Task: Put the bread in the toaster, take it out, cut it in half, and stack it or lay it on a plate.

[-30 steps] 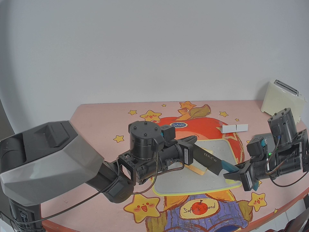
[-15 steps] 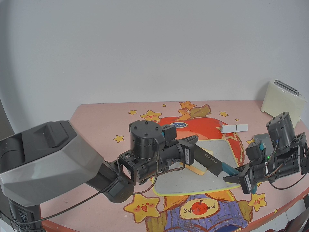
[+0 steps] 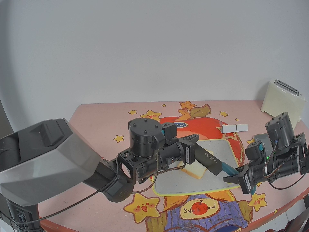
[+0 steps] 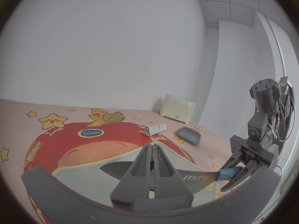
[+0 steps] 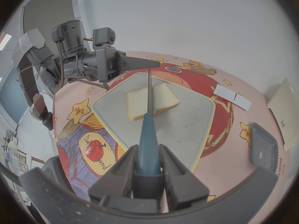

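A white bread slice (image 3: 195, 169) (image 5: 162, 98) lies flat on the grey cutting board (image 3: 180, 185) (image 5: 190, 125). My right gripper (image 3: 232, 174) (image 5: 149, 149) (image 4: 238, 169) is shut on the teal handle of a dark knife (image 3: 210, 161) (image 5: 149, 92) (image 4: 190, 180). The blade stands edge-down across the middle of the slice. My left gripper (image 3: 194, 138) (image 4: 151, 148) (image 5: 156, 63) is shut with nothing in it and hangs just above the board's far side, over the knife tip. The cream toaster (image 3: 282, 102) (image 5: 285, 109) stands at the far right. A small grey plate (image 5: 263, 145) (image 4: 188, 135) lies near it.
A folded white card (image 3: 235, 128) (image 5: 233, 97) lies on the pink table (image 3: 103, 123) beyond the board. The table's front edge runs close under the right arm. Bare tabletop lies at the far left.
The right arm has sunk and drawn slightly inward with the knife. More of the bread slice shows beside the blade. The left arm has shifted only a little.
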### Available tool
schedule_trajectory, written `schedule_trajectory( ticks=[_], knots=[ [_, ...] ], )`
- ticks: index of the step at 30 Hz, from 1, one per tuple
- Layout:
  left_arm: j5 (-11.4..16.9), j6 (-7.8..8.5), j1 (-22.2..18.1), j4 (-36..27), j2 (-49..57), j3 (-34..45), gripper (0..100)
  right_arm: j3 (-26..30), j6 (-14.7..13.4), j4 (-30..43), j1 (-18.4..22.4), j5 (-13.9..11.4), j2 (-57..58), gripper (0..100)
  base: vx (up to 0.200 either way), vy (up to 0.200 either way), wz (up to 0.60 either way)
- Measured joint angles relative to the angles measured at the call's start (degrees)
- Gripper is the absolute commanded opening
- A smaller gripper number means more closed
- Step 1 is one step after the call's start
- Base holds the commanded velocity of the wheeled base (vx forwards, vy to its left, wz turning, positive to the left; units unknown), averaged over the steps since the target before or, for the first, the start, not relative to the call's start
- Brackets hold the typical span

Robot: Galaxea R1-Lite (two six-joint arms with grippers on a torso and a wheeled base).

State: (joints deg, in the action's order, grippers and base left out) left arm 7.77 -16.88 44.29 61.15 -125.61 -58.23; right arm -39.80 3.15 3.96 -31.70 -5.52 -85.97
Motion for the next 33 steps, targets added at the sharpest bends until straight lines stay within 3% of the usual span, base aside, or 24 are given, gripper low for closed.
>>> schedule_trajectory(
  ticks=[22, 33],
  knots=[
    [-0.2, -0.02, 0.06, 0.62, -0.52, 1.29, 0, -2.15, 0.07, 0.24, 0.11, 0.05, 0.63, 0, 0.0, 0.0, 0.0],
    [-0.2, 0.0, 0.09, 0.55, -0.46, 1.35, 0, -0.6, 0.07, -0.11, 0.09, 0.02, 0.5, 0, 0.0, 0.0, 0.0]
  ],
)
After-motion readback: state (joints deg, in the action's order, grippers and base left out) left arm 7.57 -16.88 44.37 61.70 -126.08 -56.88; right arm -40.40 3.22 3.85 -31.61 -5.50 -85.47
